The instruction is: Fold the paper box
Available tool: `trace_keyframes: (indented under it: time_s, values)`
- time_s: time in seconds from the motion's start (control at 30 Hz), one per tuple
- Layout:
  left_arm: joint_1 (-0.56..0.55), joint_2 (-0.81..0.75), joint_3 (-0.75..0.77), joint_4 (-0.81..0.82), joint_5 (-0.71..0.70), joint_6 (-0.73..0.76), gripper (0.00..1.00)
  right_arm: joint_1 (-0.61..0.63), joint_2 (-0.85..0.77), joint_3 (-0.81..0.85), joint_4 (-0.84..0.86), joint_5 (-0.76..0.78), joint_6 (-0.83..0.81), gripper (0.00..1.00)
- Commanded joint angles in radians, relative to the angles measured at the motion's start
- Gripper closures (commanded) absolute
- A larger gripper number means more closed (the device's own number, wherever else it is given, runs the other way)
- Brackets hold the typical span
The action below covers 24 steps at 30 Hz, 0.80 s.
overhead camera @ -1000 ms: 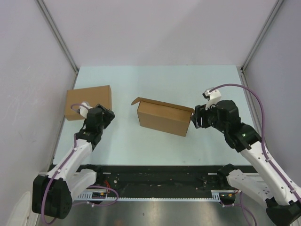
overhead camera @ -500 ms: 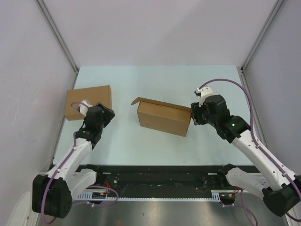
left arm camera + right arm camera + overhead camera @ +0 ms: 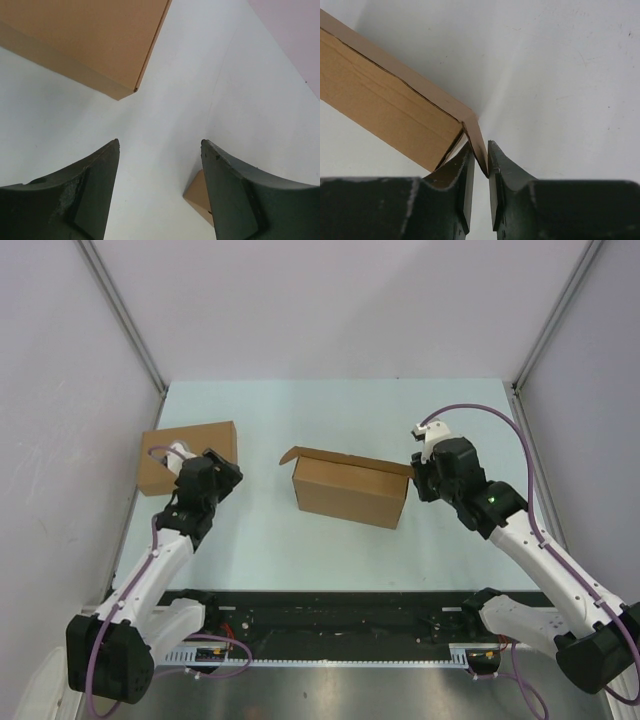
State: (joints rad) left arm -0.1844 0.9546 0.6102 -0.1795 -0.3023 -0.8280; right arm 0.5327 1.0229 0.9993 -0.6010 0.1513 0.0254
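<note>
The paper box stands mid-table as a brown shallow rectangular box, its lid flap raised along the far edge. My right gripper is at the box's right end. In the right wrist view the box ends in a small corner flap, and my right gripper is shut on that flap, one fingertip on each side. My left gripper hovers open at the left, beside the other box and holding nothing. The left wrist view shows my left gripper open over bare table.
A plain brown cardboard box sits at the table's left edge, seen close up in the left wrist view. A small brown cardboard corner shows beside my left gripper's right finger. Grey walls enclose the pale table on three sides.
My right gripper moved left to the paper box's right end and closed onto its corner flap. The left arm rose slightly, still open.
</note>
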Motion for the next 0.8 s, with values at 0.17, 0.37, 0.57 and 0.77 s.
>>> trace_keyframes:
  time_s: [0.17,0.37,0.57,0.77]
  values:
    - [0.008,-0.047,0.145,0.018,0.153,0.205,0.25,0.010,-0.009,0.047,0.014,0.060,-0.013,0.85]
    - [-0.021,-0.066,0.102,0.174,0.376,0.314,0.15,0.036,0.002,0.047,0.010,0.097,-0.022,0.87]
    - [-0.108,-0.085,0.026,0.395,0.543,0.463,0.19,0.044,0.005,0.047,0.013,0.093,-0.024,0.87]
    - [-0.118,0.045,0.147,0.433,0.751,0.629,0.23,0.049,-0.001,0.047,0.014,0.090,-0.024,0.87]
